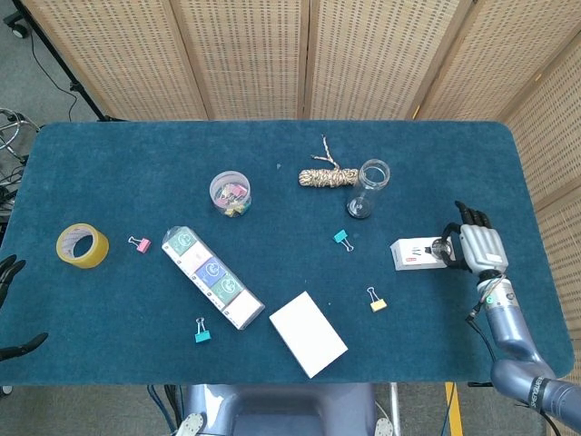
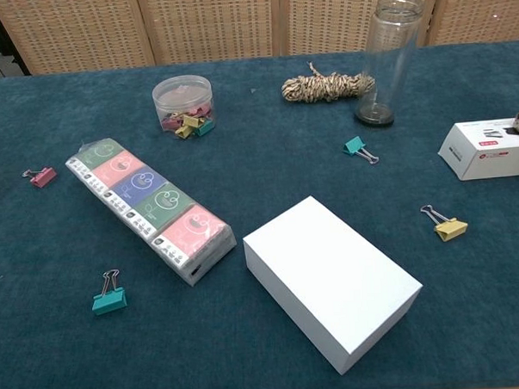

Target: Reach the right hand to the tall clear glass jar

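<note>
Two hands in head view only. Near edge: plain white box [image 2: 332, 281], teal binder clip [image 2: 109, 300] to its left, shrink-wrapped row of coloured packs [image 2: 151, 207] running diagonally. Yellow binder clip [image 2: 450, 228] right of the white box. Left hand [image 1: 9, 272] hangs off the table's left edge, open and empty. Right hand [image 1: 474, 245] sits at the right end of a small white carton [image 1: 418, 253], fingers touching a round metal item on it; whether it grasps that, can't tell. Further back: another teal clip [image 2: 355, 145], then tall clear glass jar [image 2: 386, 60] upright, well apart from the right hand, rope bundle [image 2: 326, 87] just beside it. Clear tub of clips [image 2: 183, 104] left of that. Tape roll [image 1: 82, 245] and pink clip [image 1: 141, 243] far left
</note>
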`<action>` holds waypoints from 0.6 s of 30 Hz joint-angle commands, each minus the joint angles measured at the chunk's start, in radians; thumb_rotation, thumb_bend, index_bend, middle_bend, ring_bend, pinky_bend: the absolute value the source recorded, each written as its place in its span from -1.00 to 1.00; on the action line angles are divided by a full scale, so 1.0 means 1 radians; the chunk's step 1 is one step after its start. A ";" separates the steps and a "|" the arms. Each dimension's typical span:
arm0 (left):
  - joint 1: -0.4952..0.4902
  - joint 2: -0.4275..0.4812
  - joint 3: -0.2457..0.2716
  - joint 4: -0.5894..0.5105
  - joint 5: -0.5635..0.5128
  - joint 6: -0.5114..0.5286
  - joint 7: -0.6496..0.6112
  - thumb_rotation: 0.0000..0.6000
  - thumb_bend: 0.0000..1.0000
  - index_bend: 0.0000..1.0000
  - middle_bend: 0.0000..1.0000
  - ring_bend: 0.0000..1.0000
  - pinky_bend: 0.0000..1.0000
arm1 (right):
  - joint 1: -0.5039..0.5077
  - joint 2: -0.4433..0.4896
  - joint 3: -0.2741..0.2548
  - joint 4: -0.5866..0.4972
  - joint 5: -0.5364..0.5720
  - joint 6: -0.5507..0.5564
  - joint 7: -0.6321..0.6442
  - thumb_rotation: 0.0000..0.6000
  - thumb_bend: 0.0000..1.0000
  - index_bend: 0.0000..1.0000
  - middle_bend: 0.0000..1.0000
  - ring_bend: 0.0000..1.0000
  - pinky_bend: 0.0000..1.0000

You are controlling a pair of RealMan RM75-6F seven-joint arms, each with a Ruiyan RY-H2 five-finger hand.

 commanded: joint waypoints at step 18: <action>-0.005 -0.003 -0.004 -0.006 -0.014 -0.013 0.016 1.00 -0.77 -1.00 -1.00 -1.00 -1.00 | 0.007 -0.032 -0.005 0.049 0.003 -0.006 0.030 1.00 -0.05 0.11 -1.00 -1.00 -1.00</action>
